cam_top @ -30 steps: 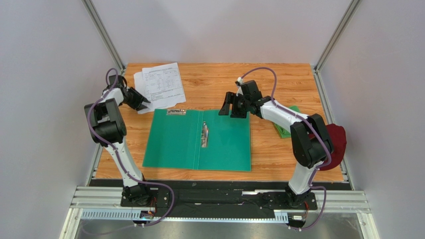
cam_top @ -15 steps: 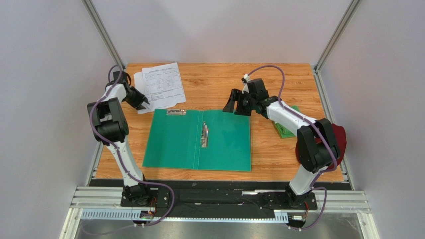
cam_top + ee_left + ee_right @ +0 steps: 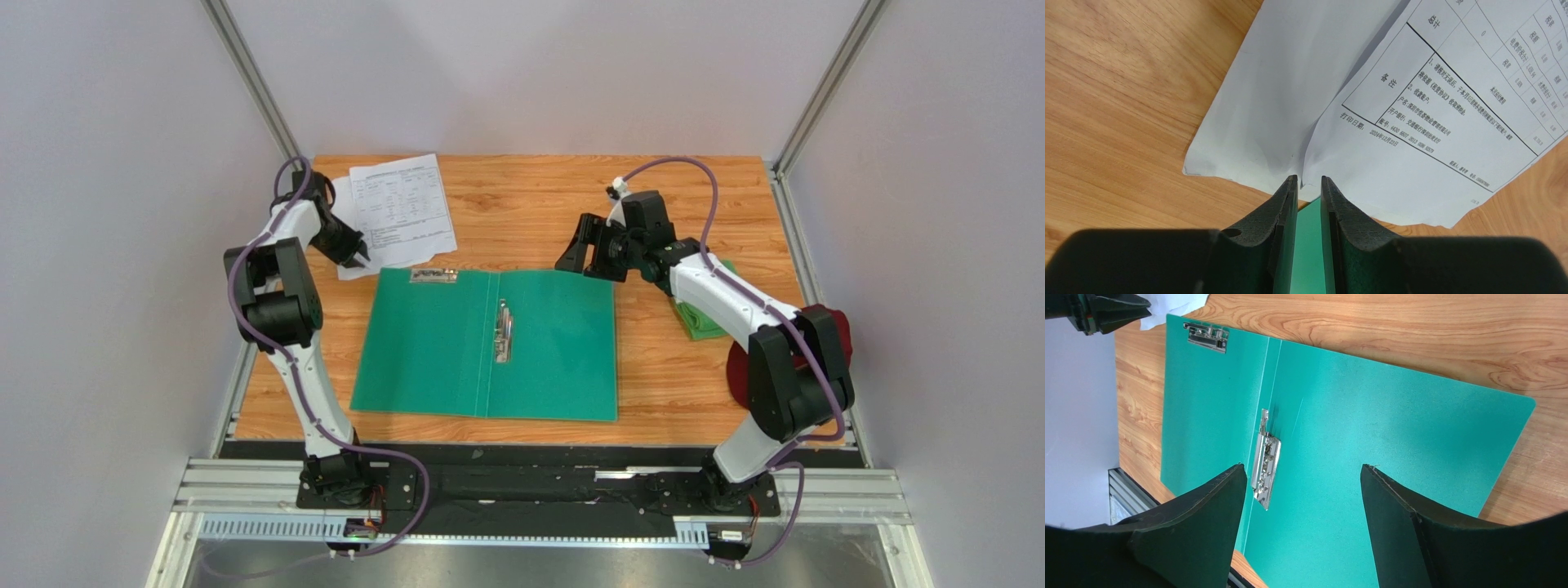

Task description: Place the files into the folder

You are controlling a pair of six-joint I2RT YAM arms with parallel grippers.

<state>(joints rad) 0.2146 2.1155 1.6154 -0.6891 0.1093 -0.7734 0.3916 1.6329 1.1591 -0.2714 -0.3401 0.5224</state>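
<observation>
Left jaws narrow at files [image 3: 1389, 165] edge, grip unclear, right jaws wide open by folder [image 3: 555, 355] far edge

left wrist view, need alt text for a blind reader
The left gripper, fingers nearly together, meets the near edge of the files, white printed sheets on the wooden table. A sliver of the green folder shows between the fingers; no grip is confirmed.

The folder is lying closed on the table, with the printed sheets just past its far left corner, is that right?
No. The folder lies open, both covers flat and the metal clip at its spine exposed, as the top external view shows. The printed sheets are indeed just past its far left corner.
</observation>
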